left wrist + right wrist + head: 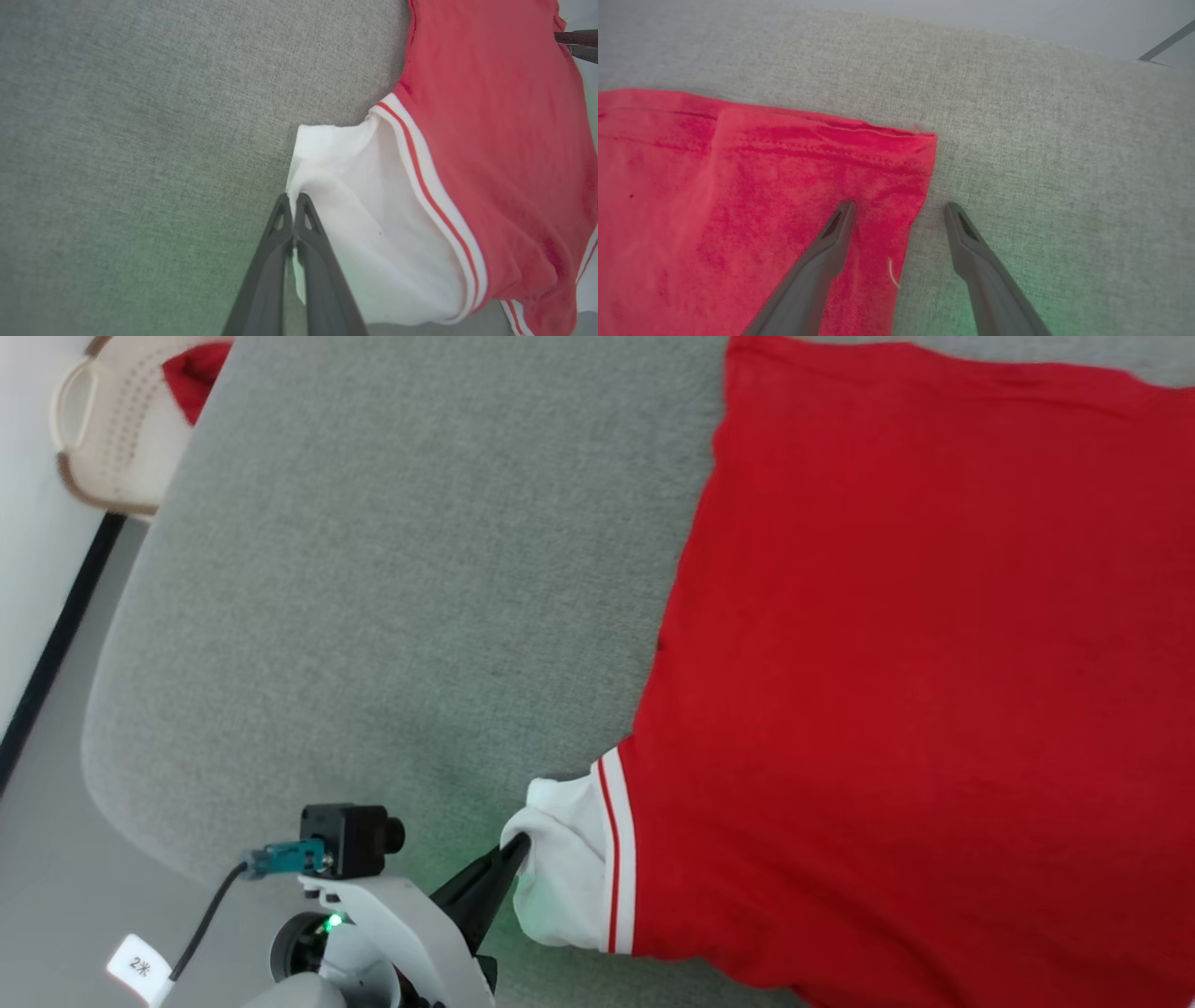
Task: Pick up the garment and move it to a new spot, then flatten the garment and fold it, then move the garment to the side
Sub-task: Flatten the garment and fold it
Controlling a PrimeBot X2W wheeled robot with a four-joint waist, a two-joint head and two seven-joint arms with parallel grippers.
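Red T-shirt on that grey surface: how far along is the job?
Done: the T-shirt lies spread on the grey surface. In hand: the left hand pinches the white sleeve; the right hand stands open astride a hem corner, seemingly flattening. Left: folding, moving aside.

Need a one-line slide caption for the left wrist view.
Left gripper shut on the white sleeve edge of the red garment lying on grey fabric surface.
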